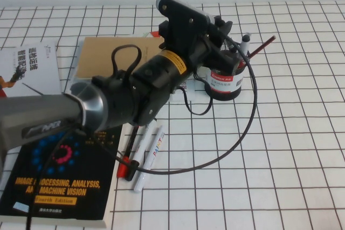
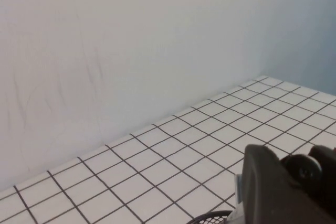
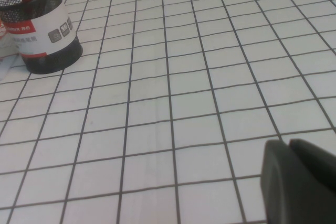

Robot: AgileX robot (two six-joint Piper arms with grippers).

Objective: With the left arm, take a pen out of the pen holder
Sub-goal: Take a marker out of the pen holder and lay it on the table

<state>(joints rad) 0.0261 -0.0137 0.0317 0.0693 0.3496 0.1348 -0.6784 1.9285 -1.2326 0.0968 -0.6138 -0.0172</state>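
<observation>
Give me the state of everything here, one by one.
pen holder: upright, pens inside.
white marker: standing in holder, capped.
red pencil: leaning in holder.
loose pens: lying flat beside black book.
left pincer: over the holder's mouth.
right pincer: low over table, apart from holder.

The pen holder [image 1: 225,82] is black metal mesh with a glossy paper label [image 1: 222,78], the tabletop [image 1: 291,149] smooth matt white, the book cover [image 1: 64,187] glossy, and the cardboard sheet [image 1: 102,52] matt brown.

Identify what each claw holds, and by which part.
Cannot be told: the left claw is at the mouth of the pen holder among pens, contact hidden. The right claw, over the table, shows nothing held.
</observation>
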